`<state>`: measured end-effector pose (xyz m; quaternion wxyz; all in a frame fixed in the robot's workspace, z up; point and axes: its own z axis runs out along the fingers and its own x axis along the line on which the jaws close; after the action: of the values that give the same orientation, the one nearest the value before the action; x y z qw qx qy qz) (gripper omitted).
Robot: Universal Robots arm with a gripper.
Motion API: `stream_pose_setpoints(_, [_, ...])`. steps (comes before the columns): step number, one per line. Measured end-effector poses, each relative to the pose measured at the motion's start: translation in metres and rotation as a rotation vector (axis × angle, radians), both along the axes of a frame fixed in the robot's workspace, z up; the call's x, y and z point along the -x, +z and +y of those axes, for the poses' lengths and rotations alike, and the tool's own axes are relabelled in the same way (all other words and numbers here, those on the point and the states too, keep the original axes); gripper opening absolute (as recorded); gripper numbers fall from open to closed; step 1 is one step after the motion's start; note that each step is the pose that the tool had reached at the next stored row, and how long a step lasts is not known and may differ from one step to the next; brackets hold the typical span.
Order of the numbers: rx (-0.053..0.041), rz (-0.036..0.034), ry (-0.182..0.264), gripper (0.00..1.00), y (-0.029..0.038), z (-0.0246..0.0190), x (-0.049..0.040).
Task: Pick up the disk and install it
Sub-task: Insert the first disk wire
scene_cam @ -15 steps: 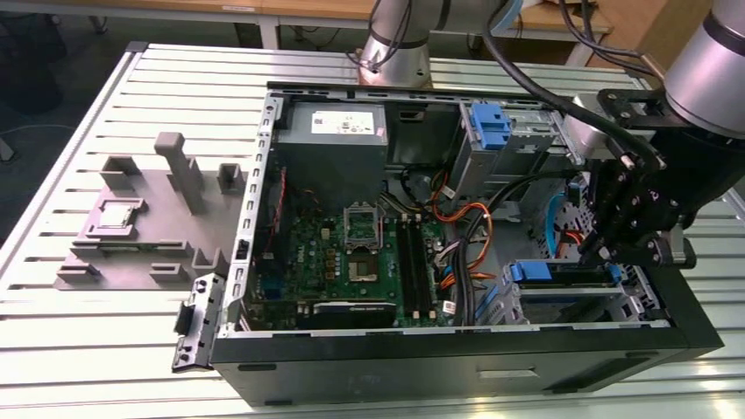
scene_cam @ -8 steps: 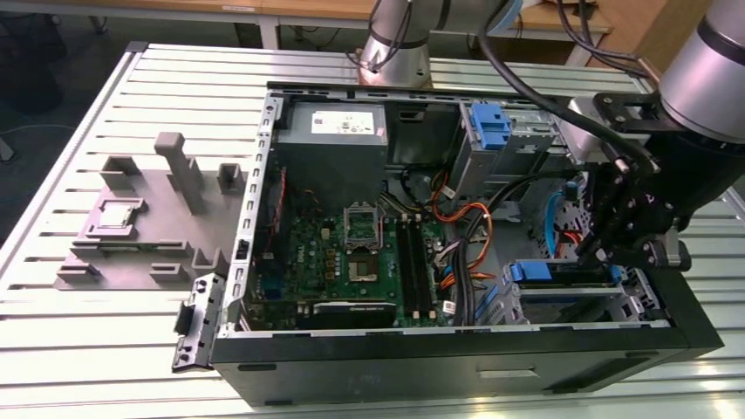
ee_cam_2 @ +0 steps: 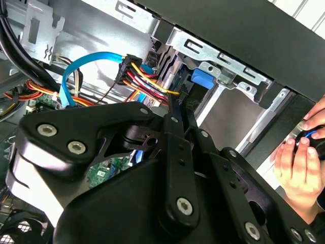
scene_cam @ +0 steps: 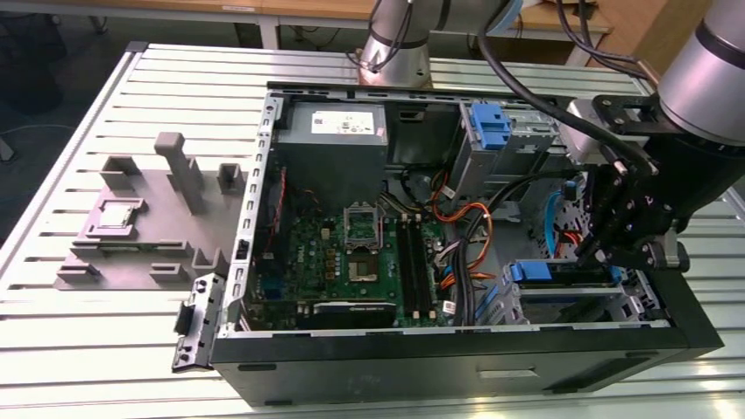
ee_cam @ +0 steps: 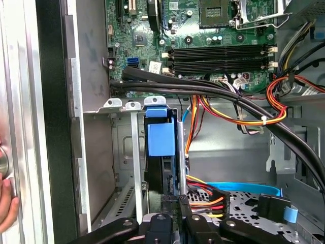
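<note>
We judge the task to be well along: the disk [ee_cam: 161, 140], with its blue carrier tab facing out, already stands edgewise in the drive bay [scene_cam: 582, 292] at the near corner of the open computer case [scene_cam: 466, 349], on the exterior view's right, with nothing lying loose on the slatted counter [scene_cam: 70, 358]. The gripper [scene_cam: 611, 253] hangs right over that bay, above the black part of the disk, to the side of the blue tab. The jaws are nearly closed, but whether they are gripping the disk we cannot tell. What seems left, as far as we can judge, is the final seating and the letting go; we cannot confirm that the carrier is latched. The exterior view gives us the whole layout: the motherboard [scene_cam: 361, 253] in the middle of the case, a second blue caddy [scene_cam: 491, 131] in the far bay, and a grey fixture [scene_cam: 152, 218] well apart on the counter at the exterior view's left. The first wrist view adds a straight look down the bay at the blue tab between its metal rails. The second wrist view shows a person's hand [ee_cam_2: 299, 162] resting just outside the case wall, well away from the blue data cable [ee_cam_2: 89, 61] and the bundle of coloured power wires [ee_cam_2: 147, 76].
</note>
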<state>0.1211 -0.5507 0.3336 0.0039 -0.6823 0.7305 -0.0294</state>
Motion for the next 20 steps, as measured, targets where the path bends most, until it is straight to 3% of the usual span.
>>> stream_pose_setpoints(20, [0.0000,0.0007,-0.001,0.17,-0.0056,0.0000,-0.0001])
